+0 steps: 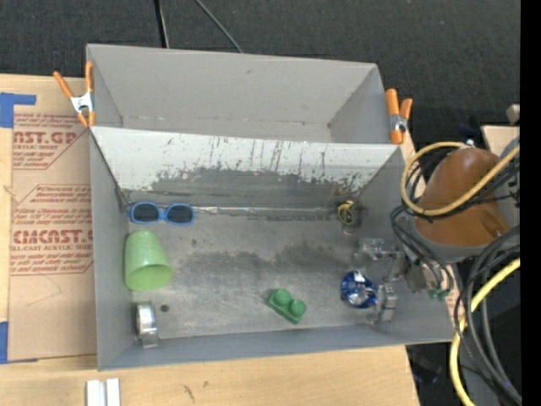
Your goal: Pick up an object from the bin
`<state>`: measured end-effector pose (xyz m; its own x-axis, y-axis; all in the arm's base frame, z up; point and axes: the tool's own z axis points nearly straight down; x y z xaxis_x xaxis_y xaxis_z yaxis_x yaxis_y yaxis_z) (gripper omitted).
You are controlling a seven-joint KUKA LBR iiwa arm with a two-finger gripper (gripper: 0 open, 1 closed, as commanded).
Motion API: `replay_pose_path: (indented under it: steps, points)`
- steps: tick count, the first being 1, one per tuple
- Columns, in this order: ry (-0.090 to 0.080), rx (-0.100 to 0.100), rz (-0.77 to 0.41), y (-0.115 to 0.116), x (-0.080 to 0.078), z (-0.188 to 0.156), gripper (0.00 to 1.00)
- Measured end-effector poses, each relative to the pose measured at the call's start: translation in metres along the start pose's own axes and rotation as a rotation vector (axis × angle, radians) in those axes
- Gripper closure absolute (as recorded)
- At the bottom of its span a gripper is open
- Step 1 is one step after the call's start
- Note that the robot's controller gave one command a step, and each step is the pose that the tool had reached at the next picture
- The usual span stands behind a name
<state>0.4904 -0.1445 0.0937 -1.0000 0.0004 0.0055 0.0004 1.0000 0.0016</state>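
Blue and glossy, a small crumpled-looking object point(357, 288) lies on the scuffed grey metal bin point(245, 260) floor at its right end, just beside the gripper point(378, 276), whose fingers stand apart on nothing. The pick seems barely begun: grasp and lift remain. Elsewhere lie a smooth green cup point(145, 260), blue sunglasses point(161, 214) and a studded green brick point(286, 304)

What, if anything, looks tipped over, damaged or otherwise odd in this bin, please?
The green cup lies on its side at the left of the bin, just in front of the blue sunglasses. The bin's back wall is scuffed with dark streaks. Nothing looks spilled or broken.
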Motion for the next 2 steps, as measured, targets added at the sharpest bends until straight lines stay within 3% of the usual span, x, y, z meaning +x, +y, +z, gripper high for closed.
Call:
replay_pose_path:
  steps: [1,2]
  points:
    - [-0.005,0.002,-0.001,0.001,-0.002,-0.003,1.0]
    - [-0.015,0.005,0.012,0.002,-0.009,-0.133,1.0]
